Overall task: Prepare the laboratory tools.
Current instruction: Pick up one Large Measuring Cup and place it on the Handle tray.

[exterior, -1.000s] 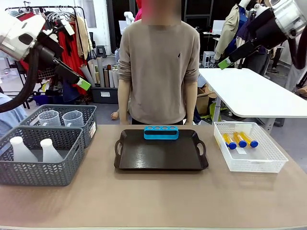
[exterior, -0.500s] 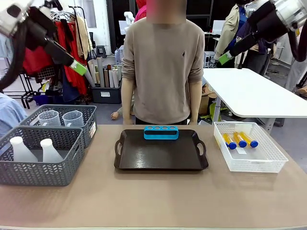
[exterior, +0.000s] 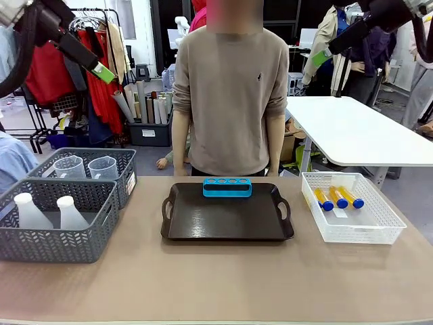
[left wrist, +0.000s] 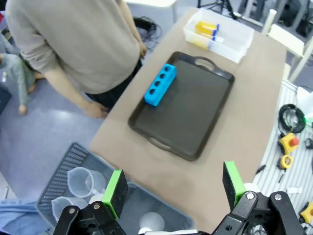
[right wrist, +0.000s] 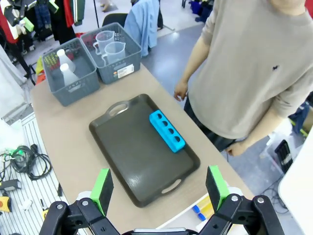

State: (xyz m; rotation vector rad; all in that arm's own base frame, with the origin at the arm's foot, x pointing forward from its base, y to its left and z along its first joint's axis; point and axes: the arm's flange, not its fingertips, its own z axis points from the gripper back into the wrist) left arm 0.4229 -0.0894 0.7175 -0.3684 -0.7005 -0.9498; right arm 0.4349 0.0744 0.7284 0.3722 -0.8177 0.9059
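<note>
The blue four-hole rack (exterior: 227,187) lies with its holes empty on the far edge of the dark brown tray (exterior: 226,220), which sits in the middle of the table (exterior: 223,284). I count three amber tubes (exterior: 336,197) with blue caps lying side by side in the white mesh basket (exterior: 352,238) by the table's right edge. Two clear measuring jugs (exterior: 103,167) stand in the far grey basket (exterior: 125,183) at the left edge, and two white conical flasks (exterior: 71,212) stand in the near grey basket (exterior: 51,245) in front of it. My left gripper (left wrist: 174,183) and right gripper (right wrist: 159,182) both hang high above the table with their jaws spread wide and nothing between the pads. The person (exterior: 226,88) stands at the far edge, arms down. I judge that the work has not yet begun and nothing has been loaded. Next I would bring the right arm down over the white basket, line the fingers across one tube, and take it to the rack without brushing the basket's wall.
</note>
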